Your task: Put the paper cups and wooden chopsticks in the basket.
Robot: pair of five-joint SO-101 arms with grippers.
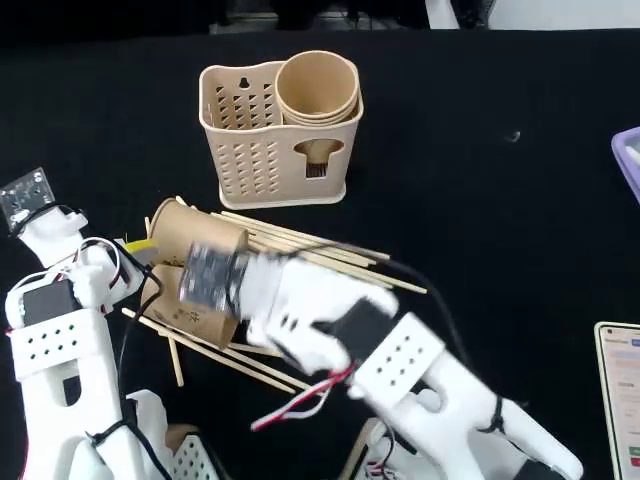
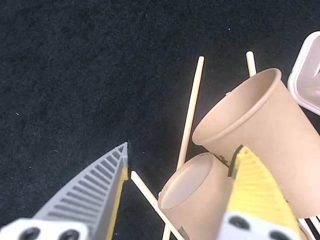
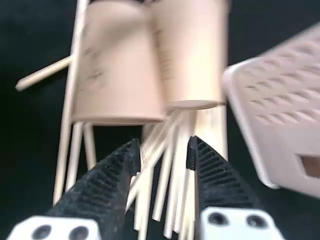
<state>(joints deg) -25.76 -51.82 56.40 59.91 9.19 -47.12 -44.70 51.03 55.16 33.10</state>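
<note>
The beige slotted basket (image 1: 255, 150) stands at the back with stacked paper cups (image 1: 317, 88) in its right compartment. Two more paper cups (image 1: 195, 232) (image 1: 195, 312) lie on their sides among scattered wooden chopsticks (image 1: 320, 255). My right gripper (image 3: 164, 141) hovers open just above a bundle of chopsticks (image 3: 172, 175), behind the two cups' bases (image 3: 117, 65). In the high view it is a blur over the cups (image 1: 215, 275). My left gripper (image 2: 182, 146) is open at the cups' mouths. Its yellow finger (image 2: 252, 185) overlaps the lower cup (image 2: 197, 195), and the upper cup (image 2: 265, 125) lies beside it.
Black cloth covers the table. A purple container's edge (image 1: 628, 160) and a white device (image 1: 620, 390) sit at the right side. A basket corner (image 2: 307, 75) shows beyond the cups in the left wrist view. The basket wall (image 3: 280, 110) is close to my right gripper.
</note>
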